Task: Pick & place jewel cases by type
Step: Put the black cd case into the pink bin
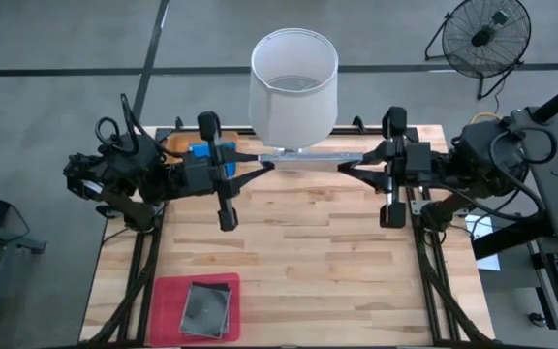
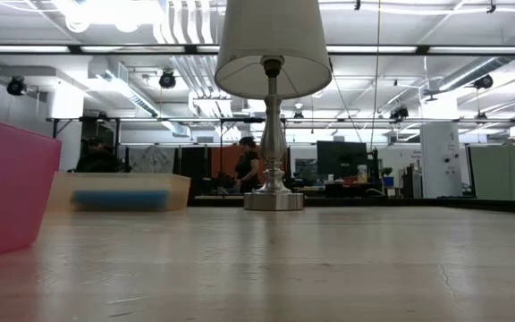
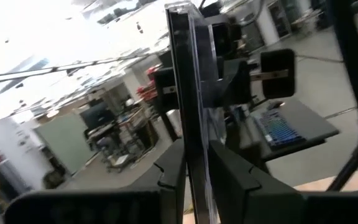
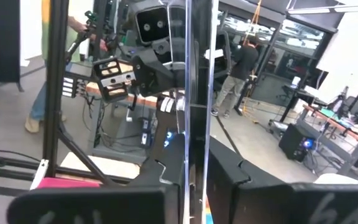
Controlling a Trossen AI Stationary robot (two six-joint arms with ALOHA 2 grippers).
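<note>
The lamp (image 1: 294, 85) blocks the table's (image 1: 327, 252) far middle; its near boards lie open.

Two dark jointed arms — black looped cables, black angular fingers (image 4: 229, 180).

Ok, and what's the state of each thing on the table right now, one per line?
Clear jewel case: lifted off the table, edge-on, between both grippers.
Left gripper: shut on the clear jewel case.
Right gripper: shut on its other end.
Pink tray: holds grey cases lying flat.
Orange tray: holds a blue case, partly hidden by the left arm.
Lamp: upright.
</note>
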